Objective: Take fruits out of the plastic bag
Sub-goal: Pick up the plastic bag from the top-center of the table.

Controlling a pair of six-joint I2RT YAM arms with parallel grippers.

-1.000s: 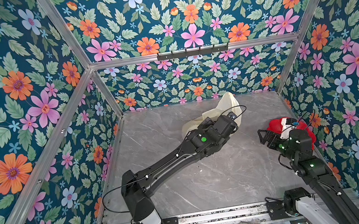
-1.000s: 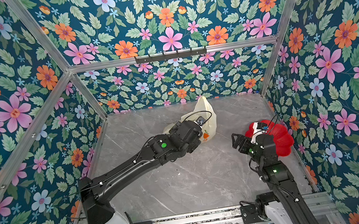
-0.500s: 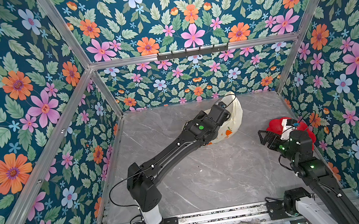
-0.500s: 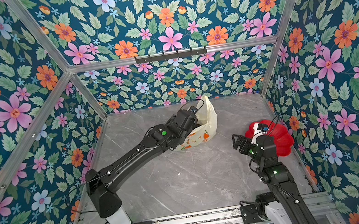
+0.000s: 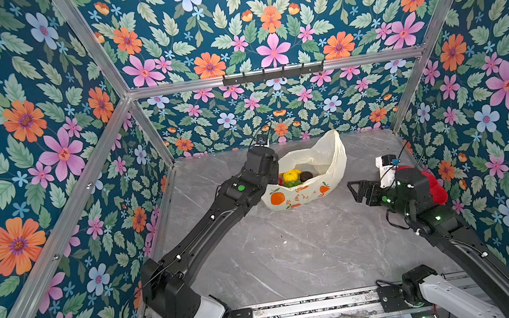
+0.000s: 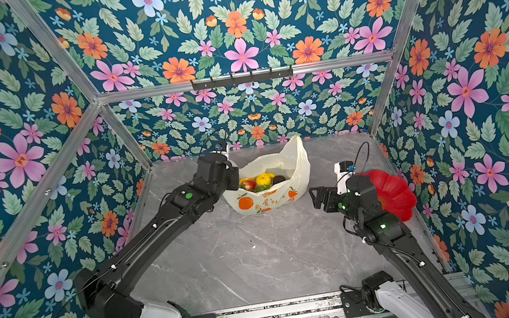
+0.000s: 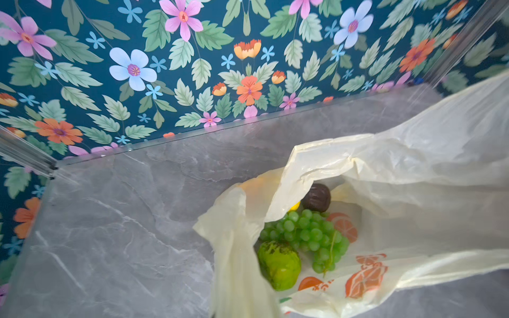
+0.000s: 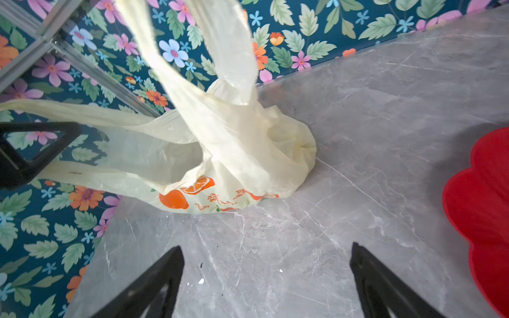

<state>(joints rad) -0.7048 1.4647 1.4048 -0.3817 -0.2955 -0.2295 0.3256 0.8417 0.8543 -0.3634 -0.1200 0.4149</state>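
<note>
The pale yellow plastic bag (image 5: 321, 160) (image 6: 294, 160) lies at the back of the table with its mouth pulled wide. Inside it I see fruits: a red-and-yellow fruit (image 6: 249, 184), a yellow fruit (image 5: 291, 176), a dark avocado (image 7: 316, 197), a green grape bunch (image 7: 308, 234) and a bumpy green fruit (image 7: 279, 264). My left gripper (image 5: 273, 178) is shut on the bag's left rim; in the left wrist view a bag strip (image 7: 242, 275) runs down out of frame toward the jaws. My right gripper (image 8: 266, 250) hovers open and empty to the right of the bag (image 8: 234, 137).
A red flower-shaped dish (image 6: 395, 193) (image 8: 484, 198) sits by the right wall, behind my right wrist. Flowered walls with metal frame bars close in the grey marble table (image 5: 294, 253) on three sides. A hook rail (image 5: 273, 73) hangs on the back wall.
My left gripper moved left and back across the bag and shut on its rim. The bag's mouth spread wide, showing the fruits. The right arm rose a little and moved left.
</note>
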